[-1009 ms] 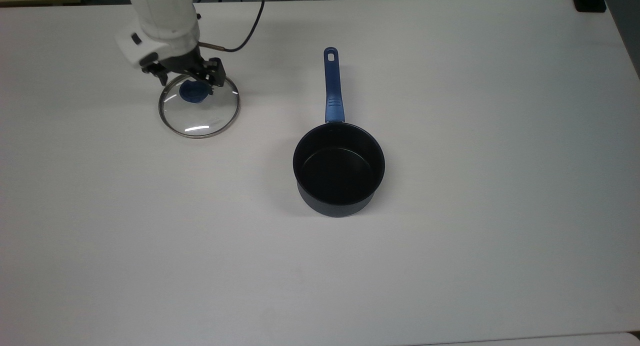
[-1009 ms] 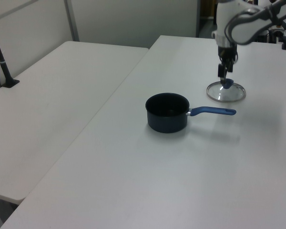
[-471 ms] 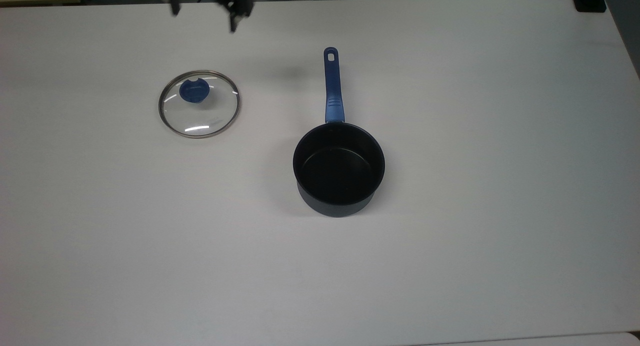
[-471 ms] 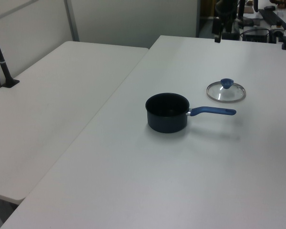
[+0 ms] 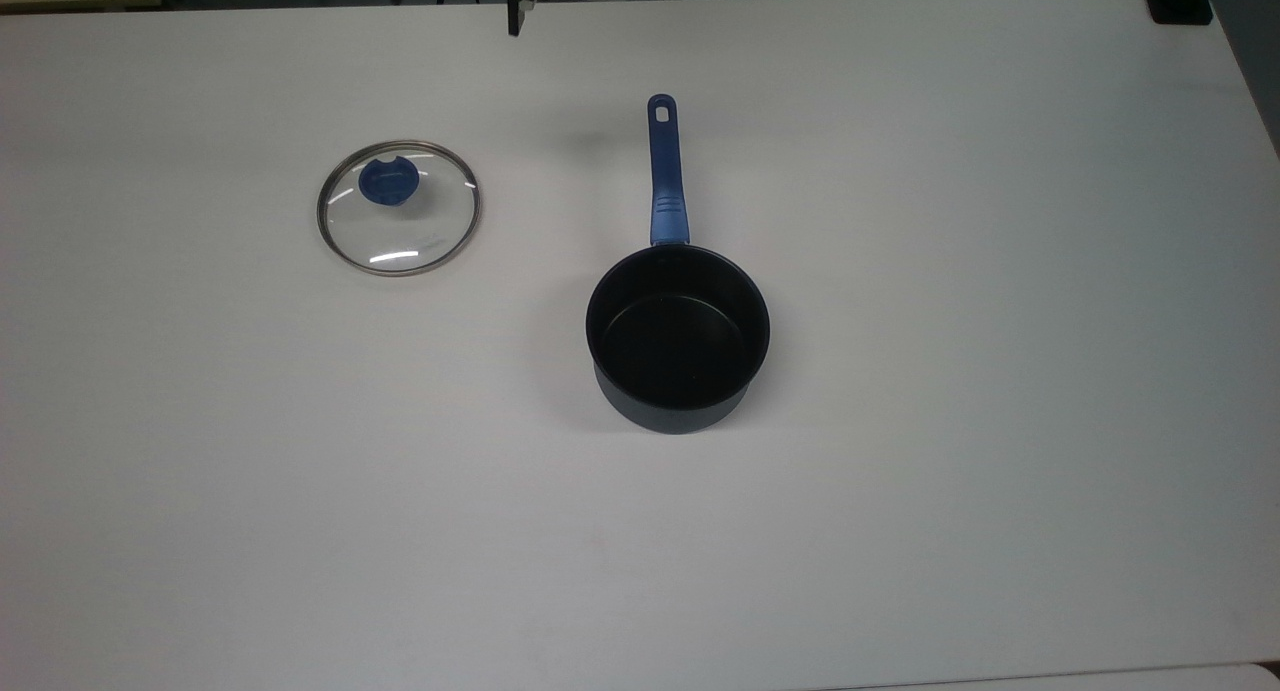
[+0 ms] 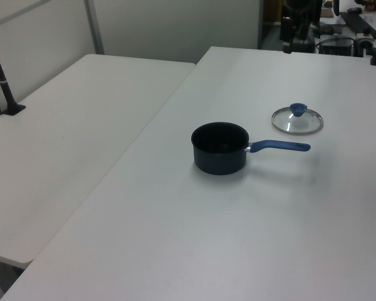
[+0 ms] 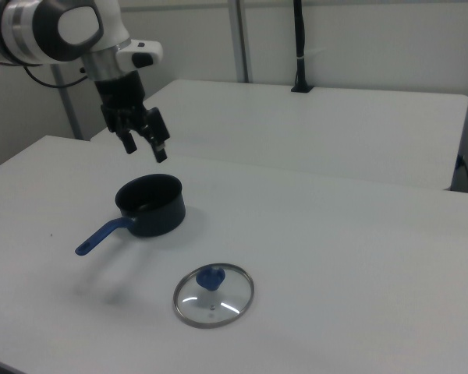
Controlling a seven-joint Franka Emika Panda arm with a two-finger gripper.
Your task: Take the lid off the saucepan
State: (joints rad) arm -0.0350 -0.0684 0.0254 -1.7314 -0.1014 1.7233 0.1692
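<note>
The lid, clear glass with a metal rim and a blue knob, lies flat on the white table, to the top view's left of the saucepan. The saucepan stands uncovered with its black inside showing, and its long blue handle points to the top view's upper edge. In the right view my gripper hangs open and empty high in the air above the table, well away from the lid. One of its fingers pokes in at the top view's upper edge.
A second white table adjoins this one on the left view's left, with a black post on it. A black object sits at the top view's upper right corner.
My gripper was down around the lid's knob a second ago. It has let go, risen and moved to the top view's upper edge. Lid and saucepan have stayed put.
</note>
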